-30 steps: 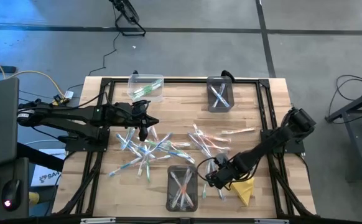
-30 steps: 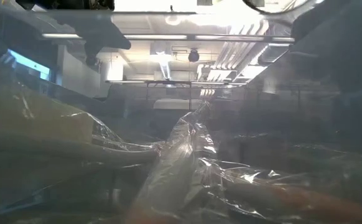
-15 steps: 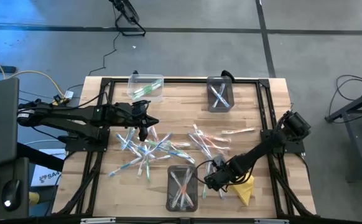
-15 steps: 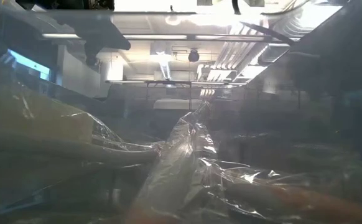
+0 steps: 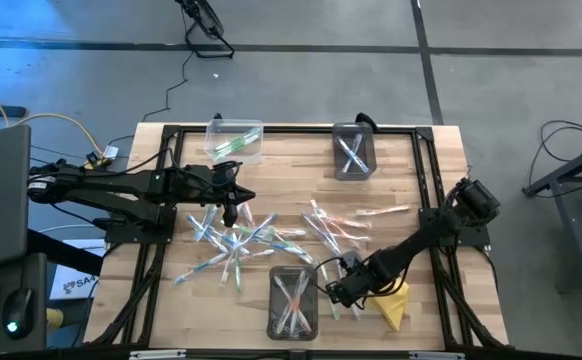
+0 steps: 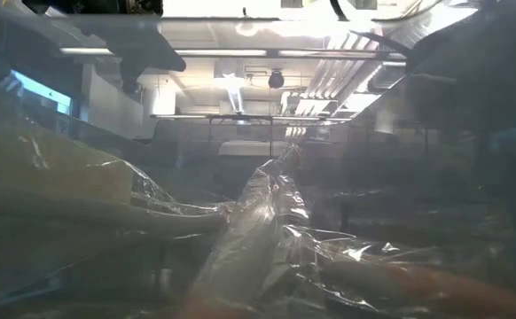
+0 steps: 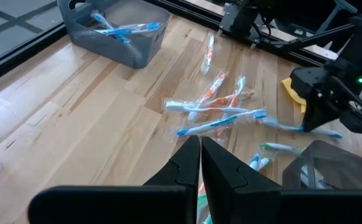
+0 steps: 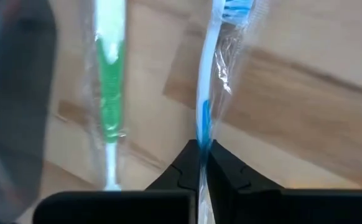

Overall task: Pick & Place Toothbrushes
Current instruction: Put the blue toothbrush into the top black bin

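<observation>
Many toothbrushes in clear wrappers lie scattered on the wooden table (image 5: 411,170), in a left pile (image 5: 233,243) and a middle pile (image 5: 333,225). My right gripper (image 5: 336,293) is low at the near middle, beside a dark bin (image 5: 293,303). It is shut on a blue toothbrush (image 8: 207,93). A green toothbrush (image 8: 109,93) lies next to that one on the wood. My left gripper (image 5: 233,205) hangs shut over the left pile, and its wrist view shows the fingers (image 7: 199,163) together. My right gripper pinches the blue toothbrush's handle (image 8: 203,135), through its clear wrapper, between the two fingertips. The fingers come slanting down from the table's right side. The brush runs on ahead of them, its bristle head (image 8: 234,7) at the far end. It appears to lie on the wood.
A clear bin (image 5: 236,140) with green brushes stands at the far left, and a dark bin (image 5: 354,152) with blue ones at the far middle. A yellow cloth (image 5: 391,305) lies right of my right gripper. Crumpled clear wrap (image 6: 267,230) fills the low view.
My right gripper has moved a little toward the table's near edge and left, down toward the brushes beside the near bin. Its fingers have closed on the blue toothbrush.
</observation>
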### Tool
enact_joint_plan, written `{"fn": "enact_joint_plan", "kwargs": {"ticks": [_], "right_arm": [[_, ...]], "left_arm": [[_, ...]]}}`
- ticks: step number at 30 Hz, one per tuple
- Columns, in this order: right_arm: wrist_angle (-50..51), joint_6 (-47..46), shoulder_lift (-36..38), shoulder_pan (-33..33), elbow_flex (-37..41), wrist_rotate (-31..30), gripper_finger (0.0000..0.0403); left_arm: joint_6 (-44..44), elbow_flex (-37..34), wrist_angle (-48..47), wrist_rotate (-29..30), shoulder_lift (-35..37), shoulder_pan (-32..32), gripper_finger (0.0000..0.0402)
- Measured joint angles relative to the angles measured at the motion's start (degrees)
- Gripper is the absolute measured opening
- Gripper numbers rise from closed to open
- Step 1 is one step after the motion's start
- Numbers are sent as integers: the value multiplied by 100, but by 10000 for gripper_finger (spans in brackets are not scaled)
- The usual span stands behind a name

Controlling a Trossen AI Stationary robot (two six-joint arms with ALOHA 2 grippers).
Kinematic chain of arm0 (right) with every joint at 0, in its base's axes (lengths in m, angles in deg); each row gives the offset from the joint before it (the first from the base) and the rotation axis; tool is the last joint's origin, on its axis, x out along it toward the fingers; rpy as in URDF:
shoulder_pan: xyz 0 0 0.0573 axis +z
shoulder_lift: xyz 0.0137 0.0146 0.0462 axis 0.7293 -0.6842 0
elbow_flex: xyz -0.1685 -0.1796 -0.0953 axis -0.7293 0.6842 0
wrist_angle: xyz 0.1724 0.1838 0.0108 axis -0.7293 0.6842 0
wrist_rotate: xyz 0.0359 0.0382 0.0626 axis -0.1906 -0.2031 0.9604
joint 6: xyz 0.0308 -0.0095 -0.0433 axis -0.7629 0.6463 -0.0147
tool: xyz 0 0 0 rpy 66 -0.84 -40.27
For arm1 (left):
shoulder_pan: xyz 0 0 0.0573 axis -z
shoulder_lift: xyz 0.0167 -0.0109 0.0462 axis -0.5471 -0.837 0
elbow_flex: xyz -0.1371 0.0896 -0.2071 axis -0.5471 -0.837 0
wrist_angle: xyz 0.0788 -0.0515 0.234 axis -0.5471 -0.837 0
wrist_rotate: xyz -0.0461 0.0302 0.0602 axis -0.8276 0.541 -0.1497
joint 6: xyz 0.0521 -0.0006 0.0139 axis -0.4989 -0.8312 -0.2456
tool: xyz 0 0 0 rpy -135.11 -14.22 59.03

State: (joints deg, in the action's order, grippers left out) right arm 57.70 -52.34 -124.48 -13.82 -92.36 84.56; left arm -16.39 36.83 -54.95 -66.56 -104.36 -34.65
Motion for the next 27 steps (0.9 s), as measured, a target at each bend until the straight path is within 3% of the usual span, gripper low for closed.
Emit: {"fn": "enact_joint_plan", "kwargs": {"ticks": [19, 27], "right_arm": [[579, -4, 1468, 1, -6, -452, 4], [596, 315, 2049, -169, -6, -1852, 4]], "left_arm": [[0, 0, -23, -2, 0, 0, 12], [0, 0, -22, -2, 0, 0, 12]]}}
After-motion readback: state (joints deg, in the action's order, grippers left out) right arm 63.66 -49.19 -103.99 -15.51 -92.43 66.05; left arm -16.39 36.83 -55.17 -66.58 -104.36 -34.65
